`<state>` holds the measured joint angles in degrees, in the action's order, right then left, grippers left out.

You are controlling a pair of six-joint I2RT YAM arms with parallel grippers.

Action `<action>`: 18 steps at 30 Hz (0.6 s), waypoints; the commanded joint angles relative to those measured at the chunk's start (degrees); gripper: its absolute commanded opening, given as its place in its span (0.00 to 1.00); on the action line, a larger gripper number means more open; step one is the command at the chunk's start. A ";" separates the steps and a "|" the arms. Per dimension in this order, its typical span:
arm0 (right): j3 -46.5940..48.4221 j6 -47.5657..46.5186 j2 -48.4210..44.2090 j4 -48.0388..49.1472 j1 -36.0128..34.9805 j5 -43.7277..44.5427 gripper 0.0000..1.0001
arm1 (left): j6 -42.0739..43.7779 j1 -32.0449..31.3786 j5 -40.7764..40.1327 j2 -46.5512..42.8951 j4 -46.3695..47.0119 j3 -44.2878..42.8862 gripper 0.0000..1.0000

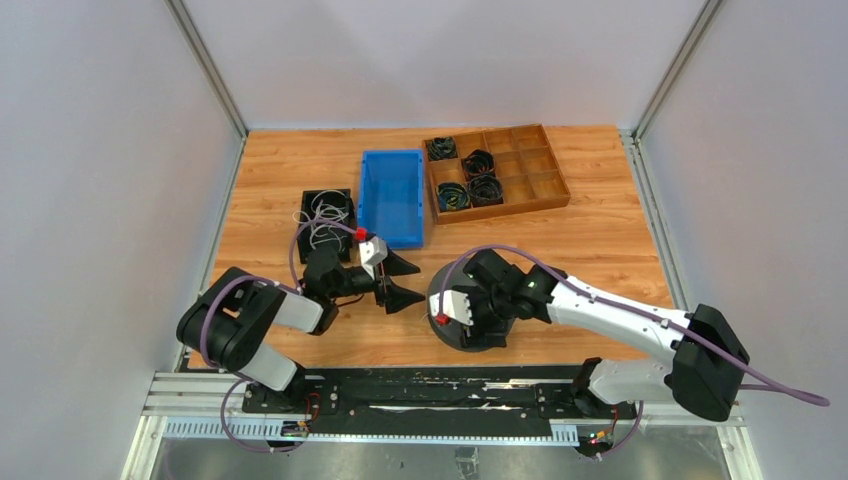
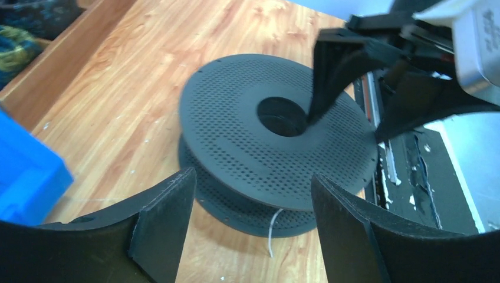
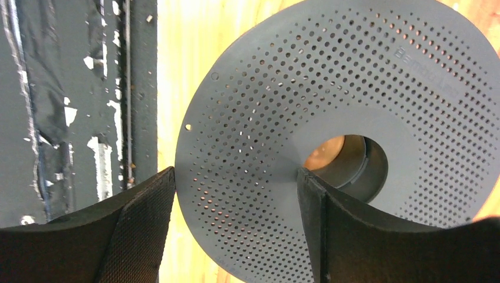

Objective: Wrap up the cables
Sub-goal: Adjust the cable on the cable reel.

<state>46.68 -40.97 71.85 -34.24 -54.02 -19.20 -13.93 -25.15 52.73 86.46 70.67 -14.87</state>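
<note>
Plainly, above the walled wooden table (image 1: 600, 235), left gripper (image 2: 252, 177) and right gripper (image 3: 237, 172) gape open.

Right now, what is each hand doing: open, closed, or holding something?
Left hand: open, empty, facing the spool.
Right hand: astride the spool's flange, between rim and centre hole; whether it grips cannot be told.

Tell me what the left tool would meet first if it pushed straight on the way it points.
Most likely the near rim of the perforated grey spool, which lies straight ahead between the left tool's open fingers. Depth is hard to judge.
</note>
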 commanded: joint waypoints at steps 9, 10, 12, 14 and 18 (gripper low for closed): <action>-0.44 -13.80 -4.06 -7.40 8.38 2.59 0.71 | 20.15 -11.07 -11.15 2.29 1.49 3.18 0.73; -0.18 -14.58 -4.08 -8.10 9.22 2.29 0.71 | 20.73 -11.53 -12.25 2.68 1.35 3.11 0.72; 0.41 -16.21 -4.00 -9.10 10.67 2.26 0.71 | 22.41 -12.38 -15.16 3.21 0.50 3.09 0.68; 1.03 -17.41 -4.00 -9.49 12.29 2.58 0.71 | 24.77 -13.37 -17.82 3.29 -2.19 2.86 0.65; 2.63 -19.49 -3.52 -9.88 16.60 1.73 0.71 | 26.74 -14.51 -19.15 3.64 -3.52 3.46 0.61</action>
<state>46.50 -56.12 68.49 -42.06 -41.32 -17.34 7.77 -38.48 37.74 89.36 68.49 -12.40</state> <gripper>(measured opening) 0.710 0.617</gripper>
